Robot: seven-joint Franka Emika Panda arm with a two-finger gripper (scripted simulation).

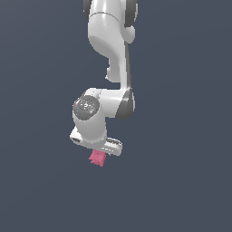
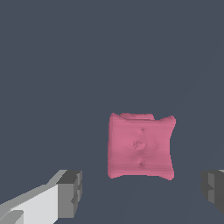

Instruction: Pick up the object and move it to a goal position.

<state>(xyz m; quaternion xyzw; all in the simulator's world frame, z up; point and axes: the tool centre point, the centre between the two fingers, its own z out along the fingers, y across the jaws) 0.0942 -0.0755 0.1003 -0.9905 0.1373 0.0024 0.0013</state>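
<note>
1. The claw [image 2: 140,190] is spread wide, holding nothing; its two dark fingertips [image 2: 70,192] stand well apart in the wrist view.
2. The pink block [image 2: 140,146] lies between the lines of the two fingers but ahead of their tips, untouched.
3. In the exterior view the block [image 1: 97,157] sits just below the claw on the flat grey floor [image 1: 181,190].
4. Roughly square, it has no clear long axis; I judge a straight descent suits.
</note>
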